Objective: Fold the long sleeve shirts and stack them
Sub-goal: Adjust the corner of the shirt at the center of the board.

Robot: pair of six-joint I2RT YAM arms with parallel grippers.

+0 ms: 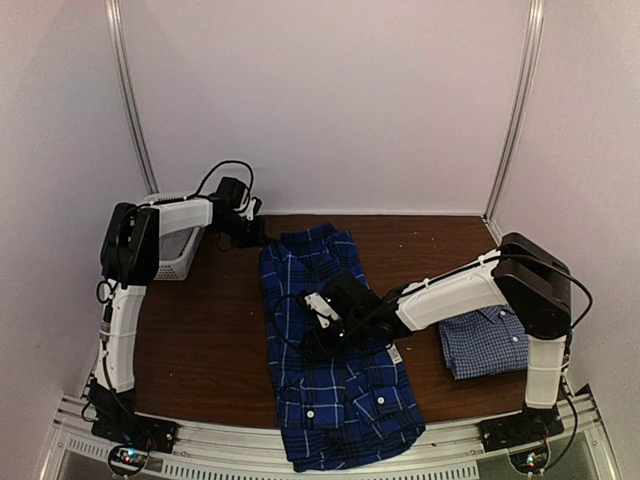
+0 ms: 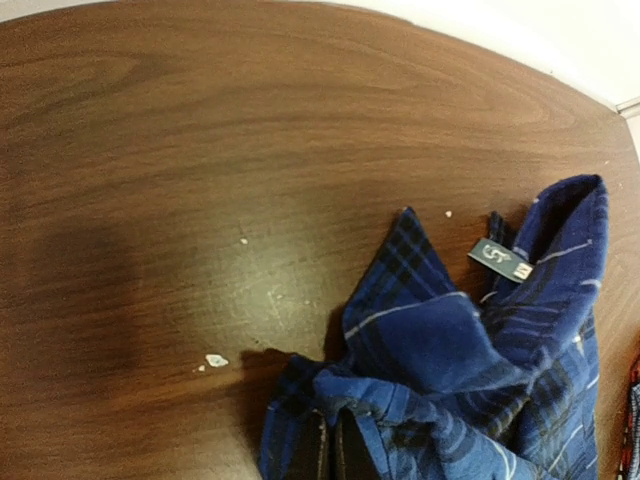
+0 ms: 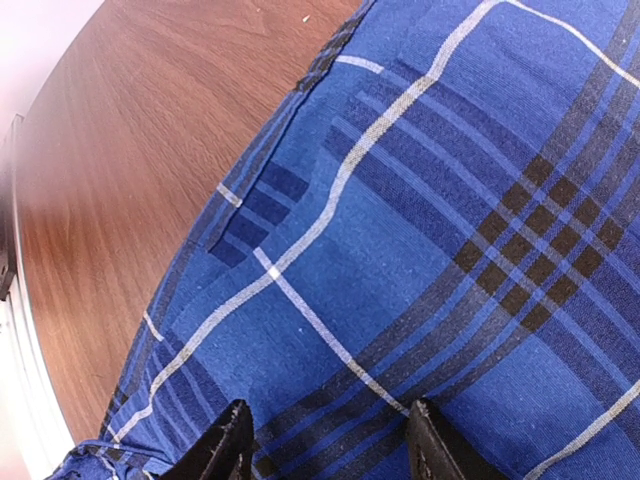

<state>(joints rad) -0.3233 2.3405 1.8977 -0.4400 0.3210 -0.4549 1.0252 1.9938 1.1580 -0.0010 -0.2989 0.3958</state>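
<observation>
one shirt looks done. the check shirt [image 1: 485,345] lies as a small neat square at the right of the top view, on the table [image 1: 200,340], partly under the right arm.

the plaid shirt [image 1: 340,370] is not done. it lies long and flat down the middle of the picture, from the upper middle to the bottom edge. its sides look tucked in to me, so it makes a long strip, but it is not folded short yet.

the left gripper [image 1: 245,228] is at the top left corner of that shirt, near the basket [image 1: 178,258]. in the left wrist view its fingers [image 2: 348,458] are together, pinching a bunched corner of the plaid cloth. a small label [image 2: 500,262] shows close by.

the right gripper [image 1: 312,340] is low over the middle of the plaid shirt. its fingers [image 3: 232,445] are apart, with only flat cloth under them. i cannot tell if they touch it.

what is left, i think: fold the plaid shirt down small, then put it with the check shirt to make a stack.
</observation>
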